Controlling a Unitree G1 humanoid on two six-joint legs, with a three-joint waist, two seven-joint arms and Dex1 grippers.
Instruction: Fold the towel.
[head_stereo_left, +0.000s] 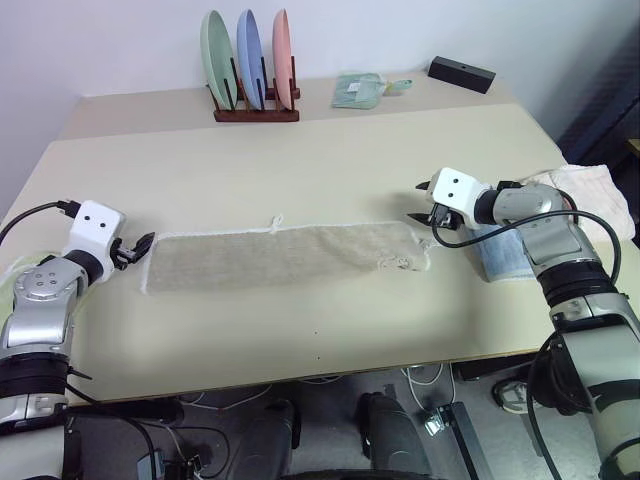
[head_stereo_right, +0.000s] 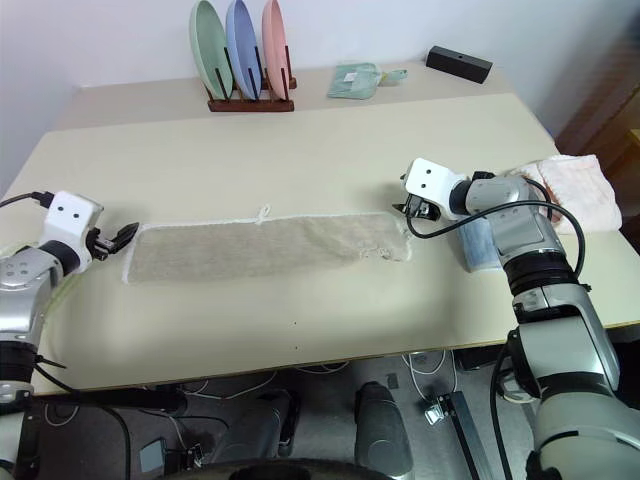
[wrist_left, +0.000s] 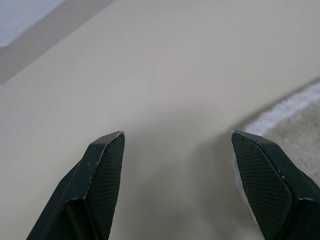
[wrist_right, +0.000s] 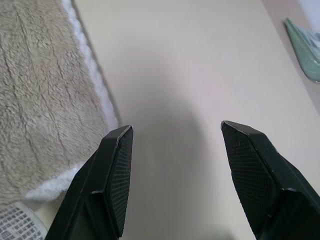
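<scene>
Towel (head_stereo_left: 280, 256) lies flat as a long strip across the desk (head_stereo_left: 300, 160) with both empty end effectors, left (head_stereo_left: 138, 247) and right (head_stereo_left: 427, 212), spread wide just off its ends; each should pinch a corner evenly before folding end to end.

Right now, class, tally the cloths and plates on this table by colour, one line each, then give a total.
Beige towel: 1
Light blue towel: 1
Pale green cloth: 1
White-pink cloth: 1
Green plate: 1
Blue plate: 1
Pink plate: 1
Total: 7
</scene>
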